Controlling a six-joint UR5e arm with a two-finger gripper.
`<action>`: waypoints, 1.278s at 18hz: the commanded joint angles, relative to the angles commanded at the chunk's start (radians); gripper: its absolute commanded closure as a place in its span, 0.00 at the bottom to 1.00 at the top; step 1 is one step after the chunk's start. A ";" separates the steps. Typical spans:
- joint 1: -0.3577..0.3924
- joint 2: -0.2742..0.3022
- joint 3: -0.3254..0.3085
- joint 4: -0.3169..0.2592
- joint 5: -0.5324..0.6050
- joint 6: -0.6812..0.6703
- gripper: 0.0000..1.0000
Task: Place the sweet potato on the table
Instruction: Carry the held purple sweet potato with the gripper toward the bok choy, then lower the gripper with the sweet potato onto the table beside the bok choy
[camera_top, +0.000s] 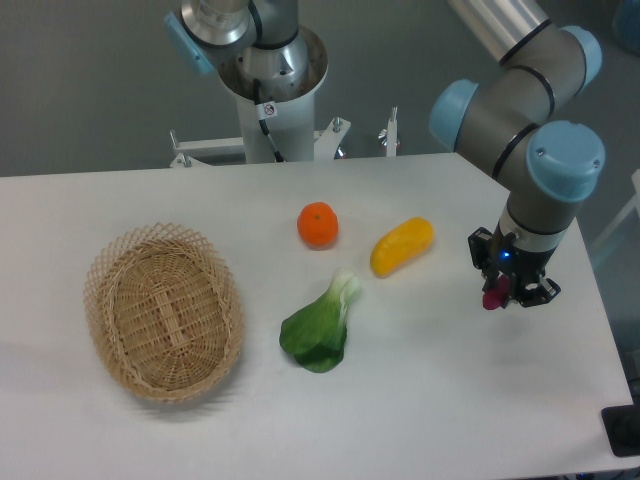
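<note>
While the gripper (505, 292) clamps the sweet potato (492, 298) above the table (450, 400), it looks light, stiff, smooth — best held mid-body.

Sweet potato (492, 297) mostly hidden inside the tool (508, 292); only magenta tip shows. Counter (450, 400) cut off at bottom edge.

- On the table (420, 400) I see the basket (164, 312) at the left.
- The leafy green (320, 328) lies right of the basket, toward the front.
- Behind it sit the round fruit (318, 224) and, further right, the oblong vegetable (402, 246).
- At the far right, the gripper (508, 290) holds the sweet potato (493, 297) over the table.
</note>
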 joint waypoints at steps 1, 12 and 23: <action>0.000 -0.002 0.000 0.000 0.000 -0.001 0.91; -0.040 -0.032 0.000 0.029 0.029 -0.046 0.91; -0.235 -0.103 -0.003 0.118 0.026 -0.323 0.90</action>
